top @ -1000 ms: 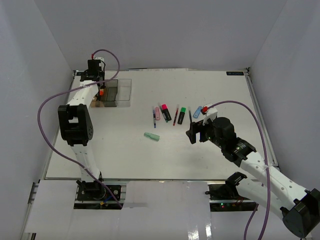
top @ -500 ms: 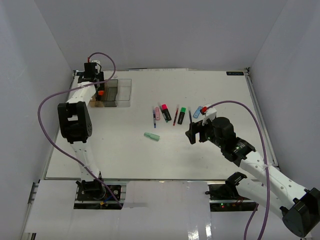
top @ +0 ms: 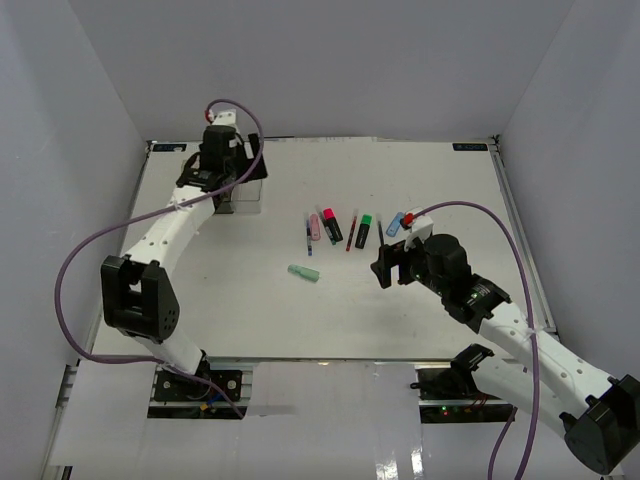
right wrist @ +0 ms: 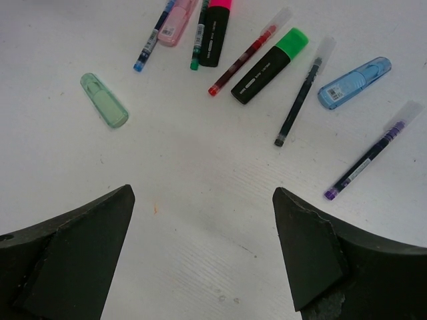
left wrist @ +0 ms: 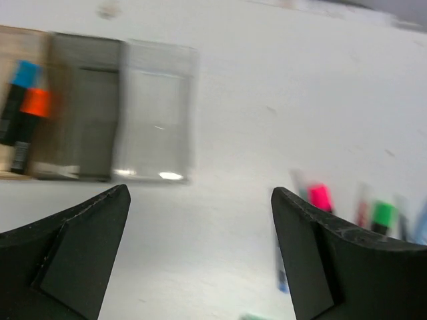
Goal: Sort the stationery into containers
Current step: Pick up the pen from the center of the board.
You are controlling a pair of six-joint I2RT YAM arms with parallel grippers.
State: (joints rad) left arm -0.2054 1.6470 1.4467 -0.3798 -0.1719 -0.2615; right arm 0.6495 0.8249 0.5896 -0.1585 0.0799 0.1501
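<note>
You have both end effectors empty. The left gripper (left wrist: 200, 200) hangs with its jaws spread wide over the table (left wrist: 280, 80) near the containers (left wrist: 100, 177). The right gripper (right wrist: 203, 200) stands equally wide above the loose stationery. A blue-capped highlighter (left wrist: 27, 73) and an orange-capped highlighter (left wrist: 35, 103) lie in the amber bin (left wrist: 8, 40). The dark grey bin (left wrist: 83, 100) and the clear bin (left wrist: 157, 100) look empty, though that view is blurred. Expect trouble at the cluster. The pink-capped highlighter (right wrist: 213, 40), the red pen (right wrist: 243, 59) and the green-capped highlighter (right wrist: 267, 67) lie close together, so a wide closure can catch two items or flick a pen aside. The mint piece (right wrist: 103, 100) lies well apart and is likely the safer pick. If you send both arms to the cluster, they may collide. The bins appear light, so a low approach may shove the row.
</note>
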